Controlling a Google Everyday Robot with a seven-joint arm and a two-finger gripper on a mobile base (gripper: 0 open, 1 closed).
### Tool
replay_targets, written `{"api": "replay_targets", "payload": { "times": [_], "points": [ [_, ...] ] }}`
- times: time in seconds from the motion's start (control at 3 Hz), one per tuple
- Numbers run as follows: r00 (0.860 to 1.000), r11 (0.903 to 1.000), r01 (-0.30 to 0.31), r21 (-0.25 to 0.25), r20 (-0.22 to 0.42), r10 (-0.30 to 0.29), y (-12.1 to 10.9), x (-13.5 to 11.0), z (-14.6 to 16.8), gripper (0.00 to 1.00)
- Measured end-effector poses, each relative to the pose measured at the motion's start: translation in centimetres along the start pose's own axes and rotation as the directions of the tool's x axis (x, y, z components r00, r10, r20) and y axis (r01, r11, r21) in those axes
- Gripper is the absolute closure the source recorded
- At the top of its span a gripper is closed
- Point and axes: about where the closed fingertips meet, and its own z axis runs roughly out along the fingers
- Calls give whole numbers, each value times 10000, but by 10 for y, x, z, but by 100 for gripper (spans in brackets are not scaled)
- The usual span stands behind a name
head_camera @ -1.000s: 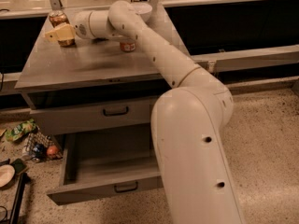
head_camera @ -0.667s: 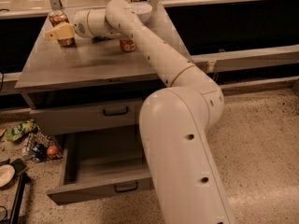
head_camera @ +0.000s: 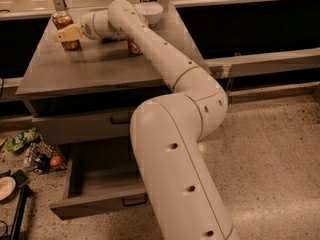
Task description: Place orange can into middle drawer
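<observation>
At the grasp step, by the look of it. Pincer [head_camera: 65, 34] out at the far-left corner of the tabletop [head_camera: 95, 69], pressed right up against the orange can [head_camera: 62, 20] and crossing its middle band. Cannot tell whether clamped on it or just bracketing it.

Next move, as a guess:
- close the pincer on it, then lift straight up off the tabletop
- pull back past the front edge before dropping
- lower into the middle drawer [head_camera: 105, 176], already standing open under the shut upper drawer [head_camera: 75, 126]
- mind the red-orange can [head_camera: 134, 48] tucked just behind the forearm and the white bowl [head_camera: 149, 11] at the back edge; an easy knock on retraction

On the can itself:
- upright, and standing on the tabletop as far as can be judged
- mottled brown-gold, dull orange print, silver top
- midsection hidden behind the pincer
- smooth and probably thin-walled, so likely slippery and easy to dent
- calls for a moderate squeeze and staying vertical through the swing
</observation>
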Motion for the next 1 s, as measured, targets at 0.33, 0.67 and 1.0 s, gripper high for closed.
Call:
{"api": "replay_targets", "payload": {
  "times": [0.33, 0.67, 1.0],
  "points": [
    [9989, 9989, 372, 281, 260, -379, -1, -16, 9, 0],
    [9971, 9980, 634, 72, 429, -636, 7, -18, 27, 21],
    [9971, 9973, 693, -248, 339, -685, 14, -11, 38, 44]
  ]
}}
